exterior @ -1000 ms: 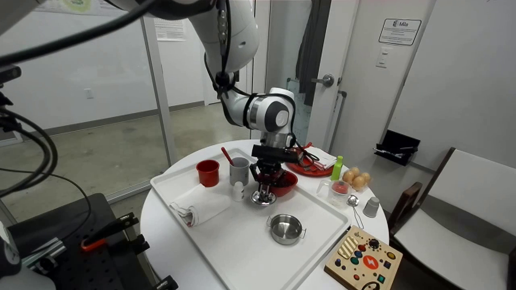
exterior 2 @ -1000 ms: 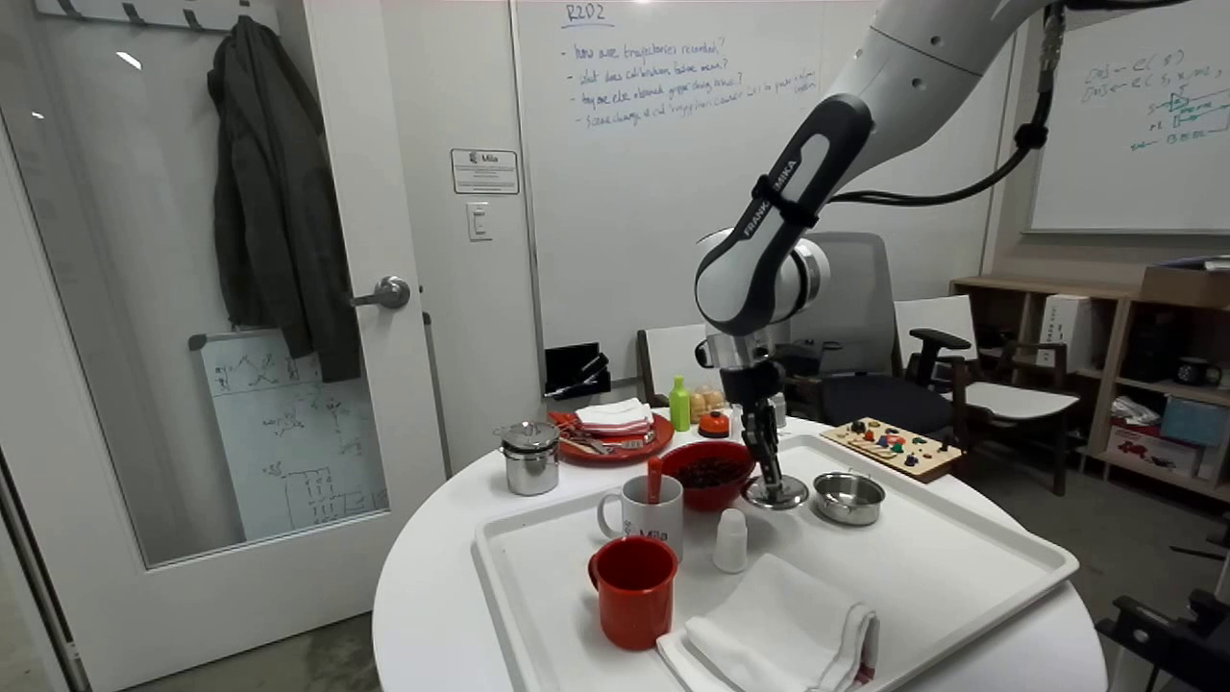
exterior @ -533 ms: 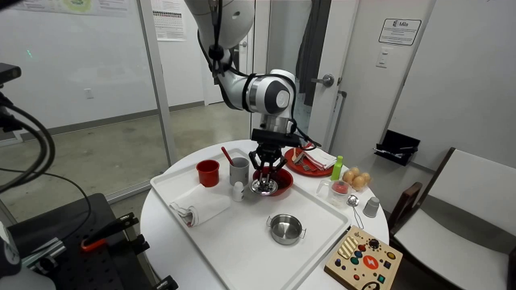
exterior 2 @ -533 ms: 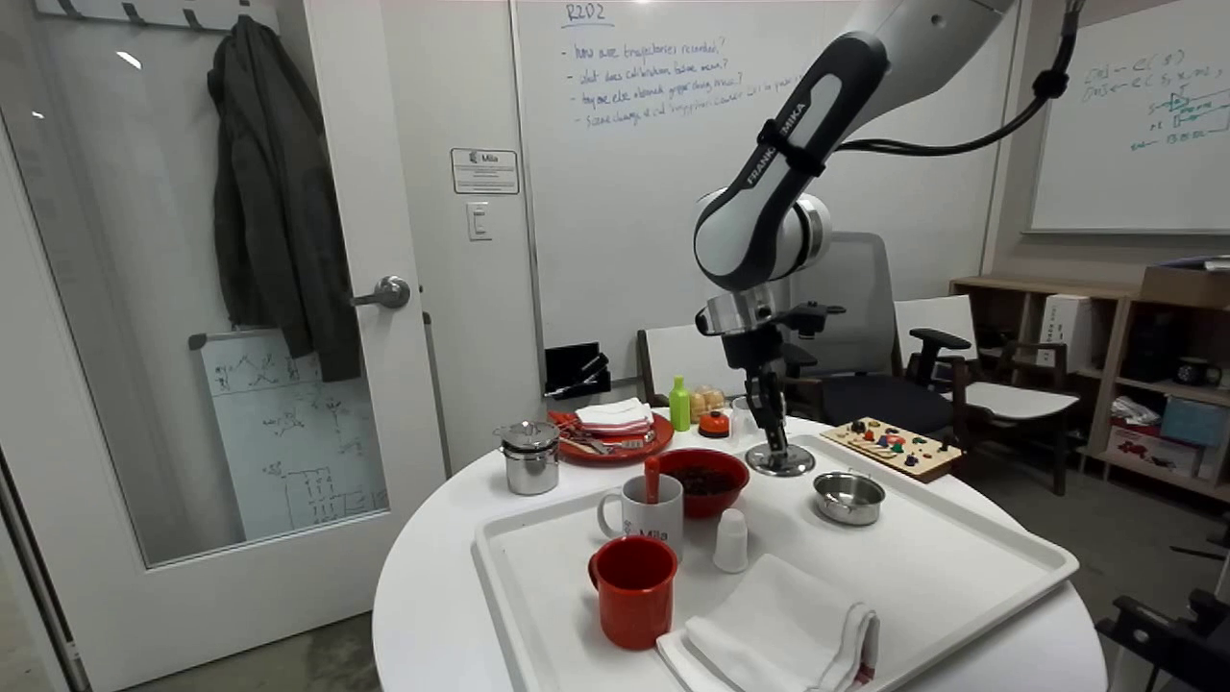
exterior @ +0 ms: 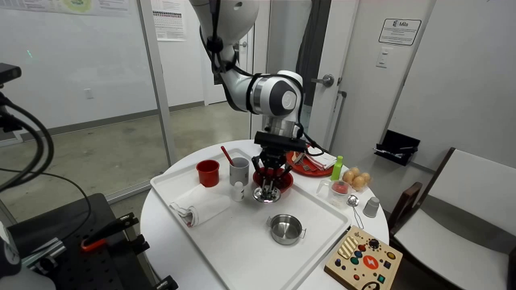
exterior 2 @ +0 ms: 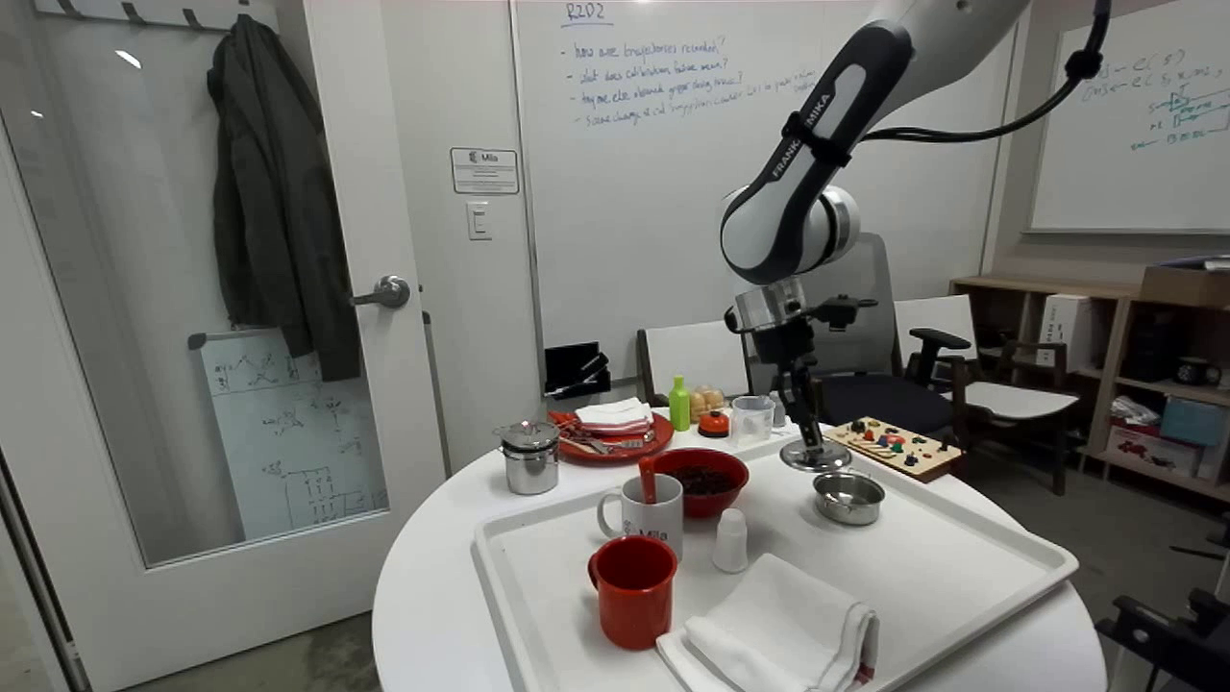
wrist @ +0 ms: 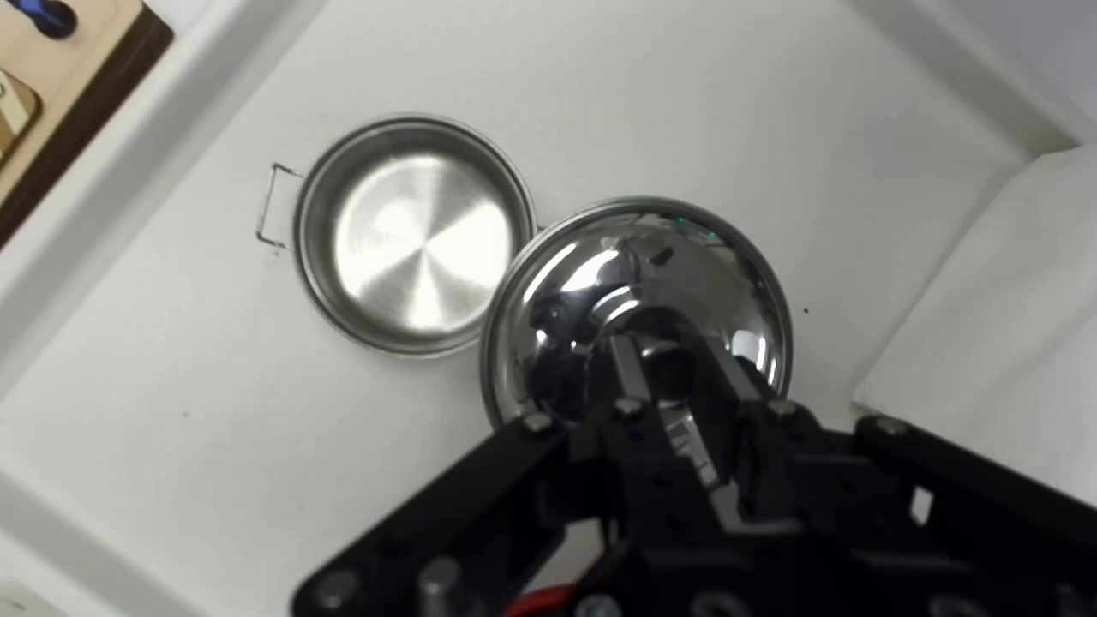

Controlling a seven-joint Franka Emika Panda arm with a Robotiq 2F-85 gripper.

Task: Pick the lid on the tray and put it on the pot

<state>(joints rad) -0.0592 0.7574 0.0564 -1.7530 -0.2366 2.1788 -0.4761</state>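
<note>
**Lid in the air, just short of the pot**

In the wrist view the black two-fingered gripper (wrist: 673, 364) is nearest, its fingers drawn in to a narrow gap and pinching the small round silvery metal lid (wrist: 626, 278) at its centre; exactly what they clasp there is hidden. The lid hangs in the air, dome up and about level. At ten o'clock from it, lower down, the low round shiny steel pot (wrist: 416, 236) stands uncovered on the large flat white rectangular tray (wrist: 257, 446), one edge screened by the lid's rim. Farther out, past the tray's raised border, a tan wooden board (wrist: 73, 73) also lies at ten o'clock.

The lid should prove light, stiff and hard to break, but its polished dome looks slippery, so the middle of the top is the place to hold. Gripped at that single spot, it may tip or twist if its rim knocks the pot.

Compared with half a second ago, the lid (exterior 2: 817, 461) has gone toward three o'clock in an exterior view, bringing it nearer the pot. The pot has not moved.
</note>
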